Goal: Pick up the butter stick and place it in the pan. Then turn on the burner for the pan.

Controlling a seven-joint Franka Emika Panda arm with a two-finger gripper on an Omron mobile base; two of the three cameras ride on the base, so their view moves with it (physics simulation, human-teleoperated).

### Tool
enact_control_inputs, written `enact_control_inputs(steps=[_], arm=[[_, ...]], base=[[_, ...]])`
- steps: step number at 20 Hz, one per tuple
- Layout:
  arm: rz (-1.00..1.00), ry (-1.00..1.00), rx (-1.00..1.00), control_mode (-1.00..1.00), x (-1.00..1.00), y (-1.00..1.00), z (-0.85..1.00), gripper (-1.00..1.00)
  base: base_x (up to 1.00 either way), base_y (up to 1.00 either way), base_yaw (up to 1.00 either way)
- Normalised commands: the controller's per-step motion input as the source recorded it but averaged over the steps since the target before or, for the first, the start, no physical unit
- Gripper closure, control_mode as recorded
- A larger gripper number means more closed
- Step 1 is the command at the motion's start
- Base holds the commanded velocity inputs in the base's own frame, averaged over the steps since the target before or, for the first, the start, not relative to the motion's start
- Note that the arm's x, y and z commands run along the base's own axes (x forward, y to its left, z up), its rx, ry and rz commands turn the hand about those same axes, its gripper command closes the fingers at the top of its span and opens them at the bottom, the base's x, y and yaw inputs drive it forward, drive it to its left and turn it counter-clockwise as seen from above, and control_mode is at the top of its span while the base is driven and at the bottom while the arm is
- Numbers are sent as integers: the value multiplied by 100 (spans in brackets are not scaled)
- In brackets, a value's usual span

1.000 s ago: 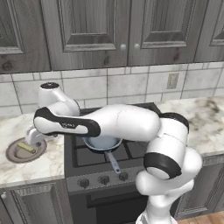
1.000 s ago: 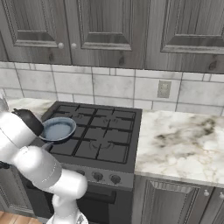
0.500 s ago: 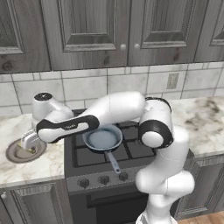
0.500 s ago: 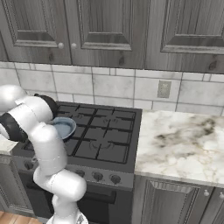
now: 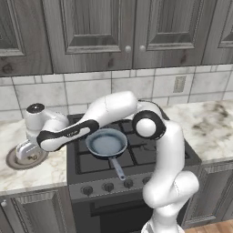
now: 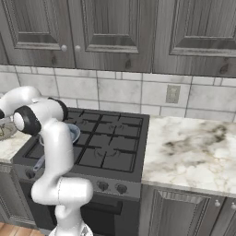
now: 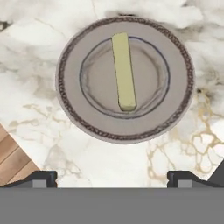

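Gripper point(image 7: 112, 178) spread wide, holding nothing, hovering above plate point(image 7: 70, 111), fingertips point(image 7: 41, 177) at bottom edge of hand view, well apart. Counter point(image 7: 39, 39), white marble with gold veins, under plate; wood floor at 8 o'clock corner of hand view. Stove point(image 5: 141, 157) at centre of left base view, dark grates, knobs along front. Pan point(image 5: 107, 142) on front-left burner, handle pointing toward 5 o'clock, nothing in it. Plate at 9 o'clock from pan in left base view, on counter left of stove, brown patterned rim. Butter point(image 7: 124, 71) lying on plate's middle, long axis running 12 to 6 o'clock in hand view, far end touching inner ring.
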Motion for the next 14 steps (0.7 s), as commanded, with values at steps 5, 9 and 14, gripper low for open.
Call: enact_control_inputs(steps=[5,9,14], arm=[[0,0,-5,-100,11,17,0,-100],[0,0,0,-100,16,0,-8,-100],[0,0,0,-100,23,0,-19,-100]], base=[[0,0,0],[0,0,0],[0,0,0]])
